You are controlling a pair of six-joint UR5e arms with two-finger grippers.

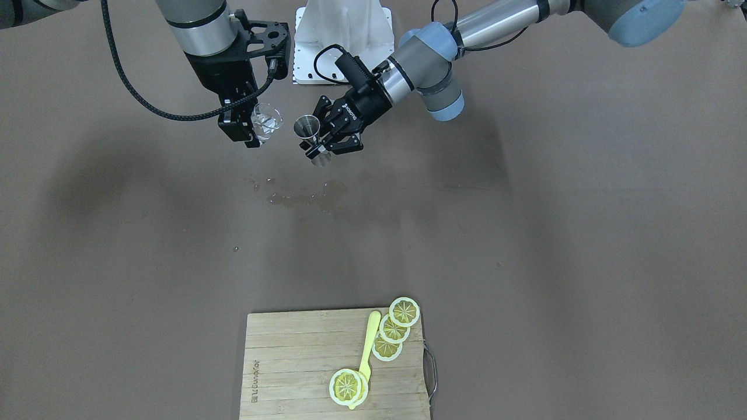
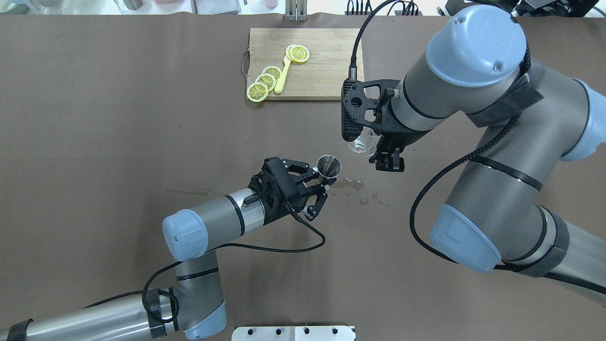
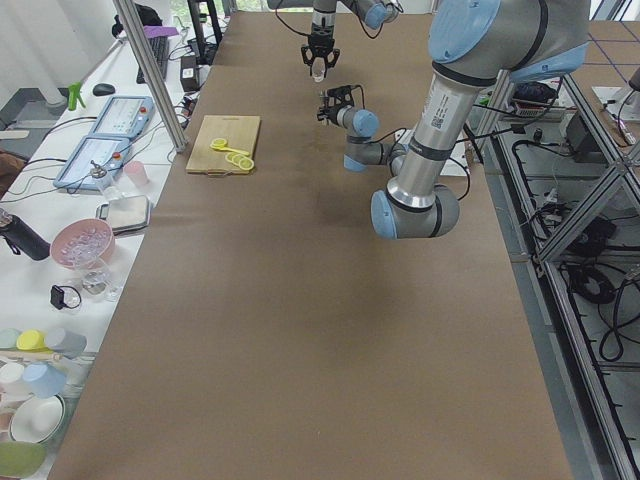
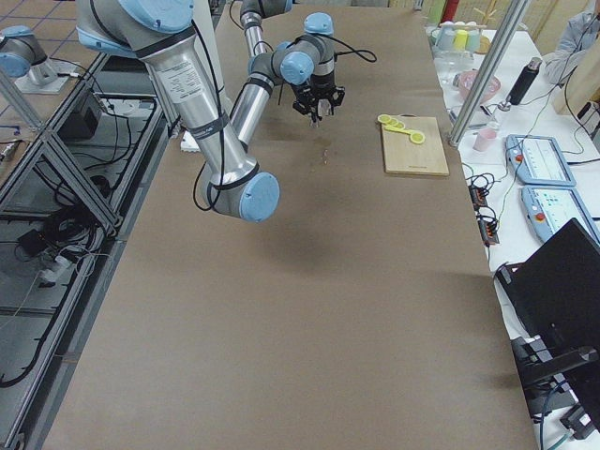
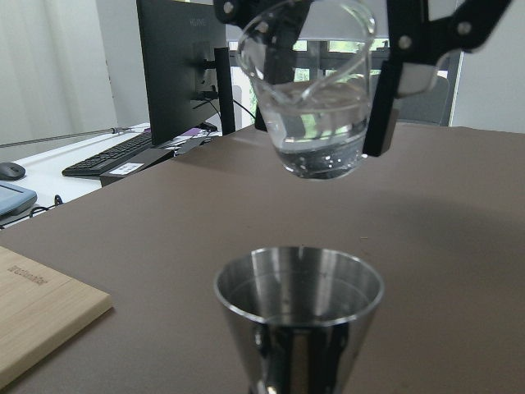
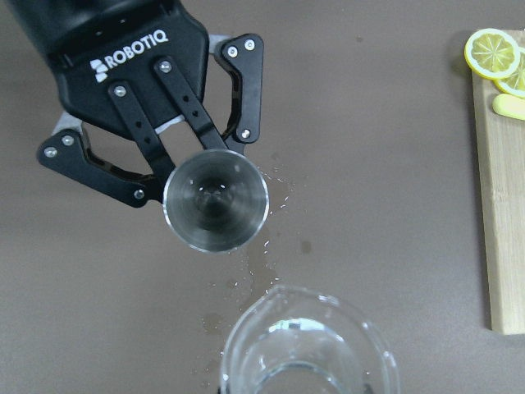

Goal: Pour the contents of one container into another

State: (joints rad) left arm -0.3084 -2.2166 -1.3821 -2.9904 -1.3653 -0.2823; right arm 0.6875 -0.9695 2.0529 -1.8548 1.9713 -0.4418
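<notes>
Brown tabletop (image 2: 94, 142) is carrying wet spots (image 2: 364, 199) — above it, left fingers (image 6: 191, 123) are pinching the upright silvery steel hourglass jigger (image 6: 216, 199), while right fingers (image 5: 379, 115) are gripping the water-filled clear glass cup (image 5: 312, 107) — higher, to its right.

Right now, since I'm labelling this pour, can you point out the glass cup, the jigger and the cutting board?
glass cup (image 5: 316, 139): left wrist view, on its lower wall.
jigger (image 5: 299, 332): left wrist view, on the front of its cone.
cutting board (image 1: 297, 356): front-facing view, on bare wood near its middle.
</notes>
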